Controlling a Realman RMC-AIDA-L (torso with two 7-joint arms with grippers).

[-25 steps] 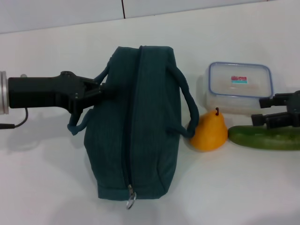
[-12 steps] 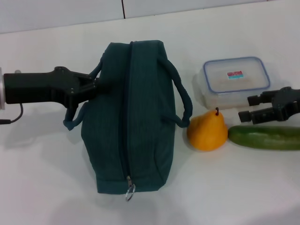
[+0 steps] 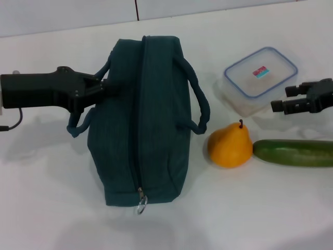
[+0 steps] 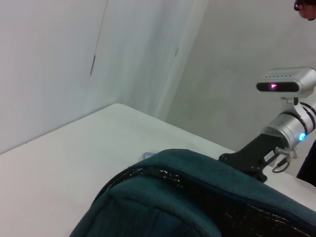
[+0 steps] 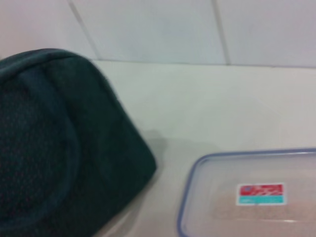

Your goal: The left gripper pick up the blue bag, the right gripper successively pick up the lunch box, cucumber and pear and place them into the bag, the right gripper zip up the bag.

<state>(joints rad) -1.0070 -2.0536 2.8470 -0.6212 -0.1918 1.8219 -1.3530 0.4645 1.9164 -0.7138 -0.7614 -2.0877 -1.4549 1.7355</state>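
Observation:
The blue bag [image 3: 143, 114] lies on the white table with its zipper closed and the ring pull [image 3: 141, 207] at the near end. My left gripper [image 3: 103, 88] is shut on the bag's left side. The lunch box [image 3: 260, 75] is turned at an angle beside the bag's right side, with a shadow under it. My right gripper [image 3: 280, 99] is open beside its near right edge. The pear [image 3: 229, 145] and the cucumber [image 3: 294, 152] lie in front of the box. In the right wrist view, the lunch box [image 5: 247, 195] sits close by and the blue bag [image 5: 54, 143] is beside it.
A tiled wall [image 3: 67, 15] rises behind the table's far edge. The left wrist view looks over the blue bag [image 4: 197, 197] toward my right arm [image 4: 252, 155].
My right gripper has moved away from the cucumber toward the back; the lunch box has turned. The bag and my left gripper have shifted slightly left.

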